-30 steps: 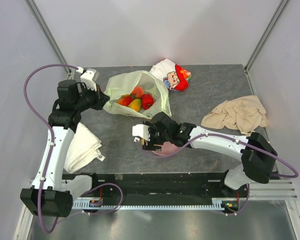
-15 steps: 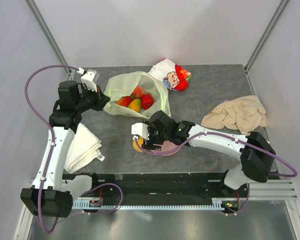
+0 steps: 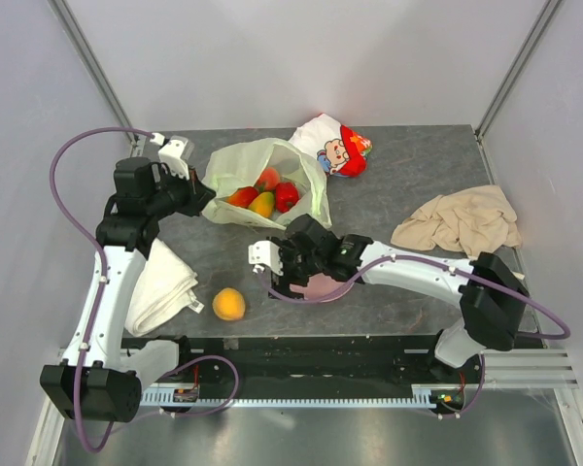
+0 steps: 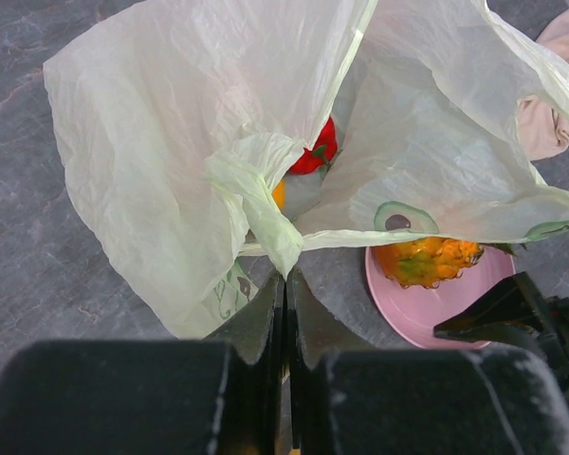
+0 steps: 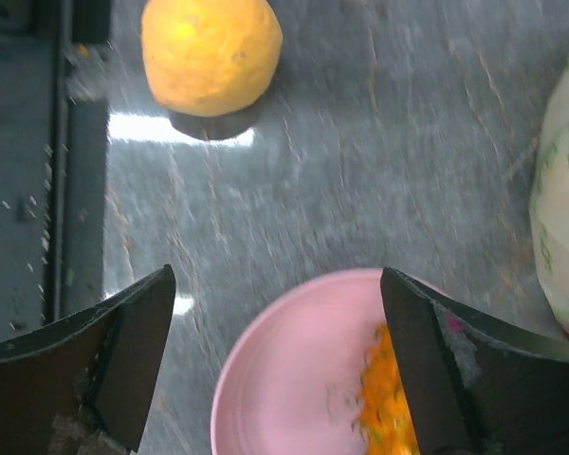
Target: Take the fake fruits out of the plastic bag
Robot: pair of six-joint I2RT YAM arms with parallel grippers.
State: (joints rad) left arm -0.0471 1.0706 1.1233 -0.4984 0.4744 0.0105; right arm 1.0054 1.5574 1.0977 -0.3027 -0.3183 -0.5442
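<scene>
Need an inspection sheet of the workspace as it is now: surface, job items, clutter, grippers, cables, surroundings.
Surface: grey stone-look table, no spills seen.
Job's things: plastic bag open at back left, several fake fruits inside; orange loose on the table near the front edge; pineapple on the pink plate.
Clutter: cartoon pouch, beige cloth, white towel.
Grippers: left gripper shut on the bag's edge; right gripper open and empty over the plate's rim.
Cables: purple cables loop off both arms.
Surroundings: white walls; metal corner posts; metal rail and frame along the front.
</scene>
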